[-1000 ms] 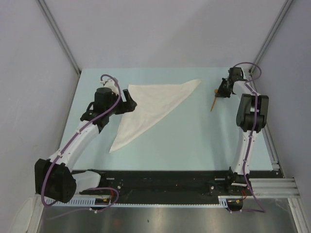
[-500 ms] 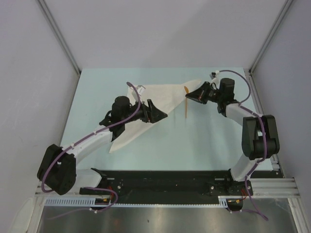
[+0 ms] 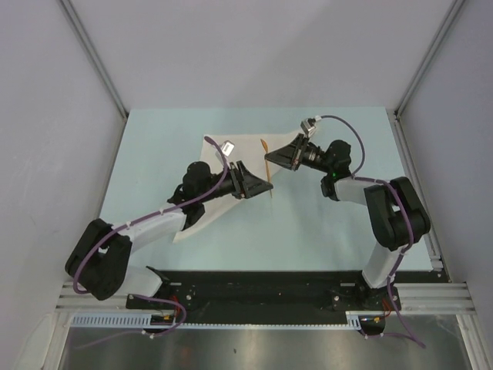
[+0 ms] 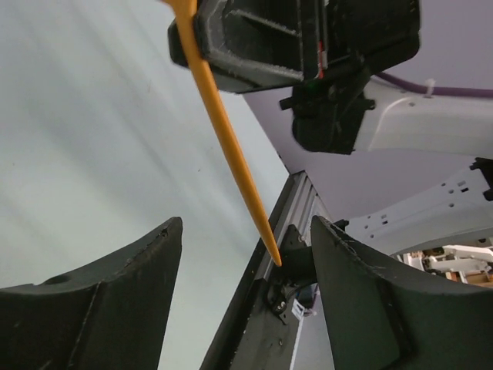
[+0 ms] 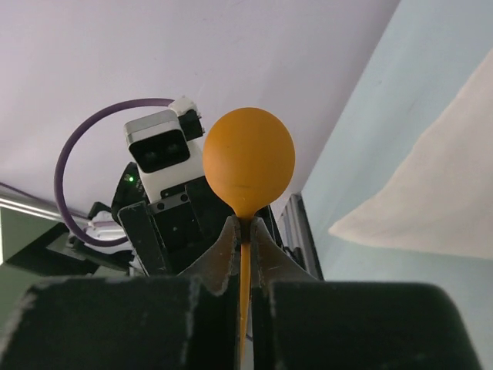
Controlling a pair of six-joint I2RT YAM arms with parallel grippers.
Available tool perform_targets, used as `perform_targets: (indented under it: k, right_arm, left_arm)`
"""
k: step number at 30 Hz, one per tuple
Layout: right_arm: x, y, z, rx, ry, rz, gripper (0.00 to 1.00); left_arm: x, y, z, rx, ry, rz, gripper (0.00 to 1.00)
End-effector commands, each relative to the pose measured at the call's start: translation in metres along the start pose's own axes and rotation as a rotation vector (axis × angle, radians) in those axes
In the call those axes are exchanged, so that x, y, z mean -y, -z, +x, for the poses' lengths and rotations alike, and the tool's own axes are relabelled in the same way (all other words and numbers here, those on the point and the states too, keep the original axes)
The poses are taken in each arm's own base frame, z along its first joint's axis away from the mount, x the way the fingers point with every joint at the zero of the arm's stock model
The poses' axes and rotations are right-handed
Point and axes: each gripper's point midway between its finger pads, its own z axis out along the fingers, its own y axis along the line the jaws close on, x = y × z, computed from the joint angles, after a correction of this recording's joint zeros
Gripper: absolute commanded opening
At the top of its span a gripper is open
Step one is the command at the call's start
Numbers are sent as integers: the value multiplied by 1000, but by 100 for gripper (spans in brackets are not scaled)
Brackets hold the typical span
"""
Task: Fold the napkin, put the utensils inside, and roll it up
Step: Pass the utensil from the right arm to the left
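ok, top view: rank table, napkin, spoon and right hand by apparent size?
1. table
2. napkin, partly covered by the left arm
3. right hand and spoon: similar length, spoon much thinner; both are lifted toward the camera, so not ranked.

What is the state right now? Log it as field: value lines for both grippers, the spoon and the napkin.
left gripper: open, fingers either side of the spoon's handle tip, not gripping
right gripper: shut on the spoon's handle just below the bowl
spoon: orange, held in the air near the napkin's right edge
napkin: folded into a triangle, flat on the table, partly under the left arm
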Motion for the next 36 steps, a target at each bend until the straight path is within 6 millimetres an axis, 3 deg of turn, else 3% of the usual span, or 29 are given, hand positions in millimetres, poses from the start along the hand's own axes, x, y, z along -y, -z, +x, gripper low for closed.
perform_targets:
  k: [1, 8, 15, 21, 23, 26, 29, 30, 31, 33, 36]
  right_arm:
    - [-35, 0, 8, -8, 1, -203, 0]
    - [-38, -5, 16, -28, 11, -207, 0]
    - [-42, -6, 21, -40, 15, -211, 0]
    - [-42, -6, 24, -47, 20, -206, 0]
    - [-42, -6, 24, -47, 40, -199, 0]
    - [-35, -6, 24, -45, 48, -166, 0]
    - [-34, -2, 21, -39, 69, -148, 21]
    - [-32, 0, 21, -35, 69, -139, 41]
    - [-32, 2, 20, -30, 76, -133, 49]
    - [-30, 8, 16, -19, 98, -112, 62]
    - [-24, 17, 16, -11, 118, -64, 71]
  left_arm:
    - [22, -6, -12, 60, 16, 92, 69]
    - [19, -9, -21, 120, 43, 75, 57]
    - [19, -17, -16, 110, 105, 99, 41]
    - [21, -16, -17, 126, 107, 100, 8]
    - [20, -16, -16, 125, 113, 90, 1]
    - [17, -15, -16, 124, 108, 77, 0]
    - [13, -17, -17, 107, 81, 41, 0]
    - [12, -17, -18, 105, 69, 30, 0]
    - [10, -16, -21, 110, 58, 13, 0]
    - [6, -14, -25, 102, 30, -24, 0]
    - [-13, -3, -44, 127, 10, -99, 0]
